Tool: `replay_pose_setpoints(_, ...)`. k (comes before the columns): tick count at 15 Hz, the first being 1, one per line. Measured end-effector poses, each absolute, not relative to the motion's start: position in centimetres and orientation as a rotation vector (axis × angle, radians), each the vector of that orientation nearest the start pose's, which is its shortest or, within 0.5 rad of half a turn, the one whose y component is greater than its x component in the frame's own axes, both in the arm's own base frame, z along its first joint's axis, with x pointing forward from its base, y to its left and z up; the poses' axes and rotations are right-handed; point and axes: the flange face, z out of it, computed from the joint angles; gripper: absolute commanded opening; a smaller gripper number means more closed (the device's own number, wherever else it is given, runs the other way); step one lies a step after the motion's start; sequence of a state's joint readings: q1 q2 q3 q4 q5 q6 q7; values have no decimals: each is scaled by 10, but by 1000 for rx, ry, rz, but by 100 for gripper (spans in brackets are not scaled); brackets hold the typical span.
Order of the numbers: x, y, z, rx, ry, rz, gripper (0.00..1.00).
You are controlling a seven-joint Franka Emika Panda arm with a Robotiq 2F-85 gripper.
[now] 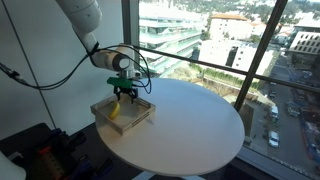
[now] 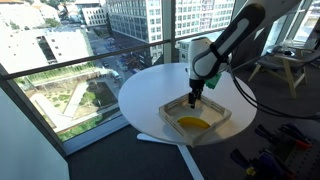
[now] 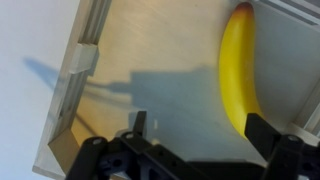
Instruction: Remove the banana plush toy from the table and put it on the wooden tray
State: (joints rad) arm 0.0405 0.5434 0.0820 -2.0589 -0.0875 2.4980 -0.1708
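Observation:
The banana plush toy (image 3: 240, 70) lies flat on the pale bottom of the wooden tray (image 3: 80, 55). It also shows as a yellow shape in the tray in both exterior views (image 1: 115, 111) (image 2: 192, 124). The tray (image 1: 140, 118) (image 2: 225, 118) sits on the round white table (image 1: 195, 130) (image 2: 150, 85) near its edge. My gripper (image 3: 200, 128) is open and empty, well above the tray floor, with one finger beside the banana's lower end. In both exterior views the gripper (image 1: 123, 95) (image 2: 194, 98) hangs over the tray, apart from the banana.
Large windows with a railing stand behind the table (image 1: 220, 60). The table's edge drops off close to the tray (image 2: 160, 135). The tray's low corner wall (image 3: 88, 50) is near my left finger. Equipment sits on the floor nearby (image 2: 275, 160).

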Motion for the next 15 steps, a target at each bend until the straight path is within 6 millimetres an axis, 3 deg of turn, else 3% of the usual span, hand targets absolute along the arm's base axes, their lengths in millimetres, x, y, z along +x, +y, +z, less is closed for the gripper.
replay_pose_setpoints(8,578,69,167,-3127,-356,195,100)
replay_pose_setpoints(15,584,68,188,-3137,-169,168,100)
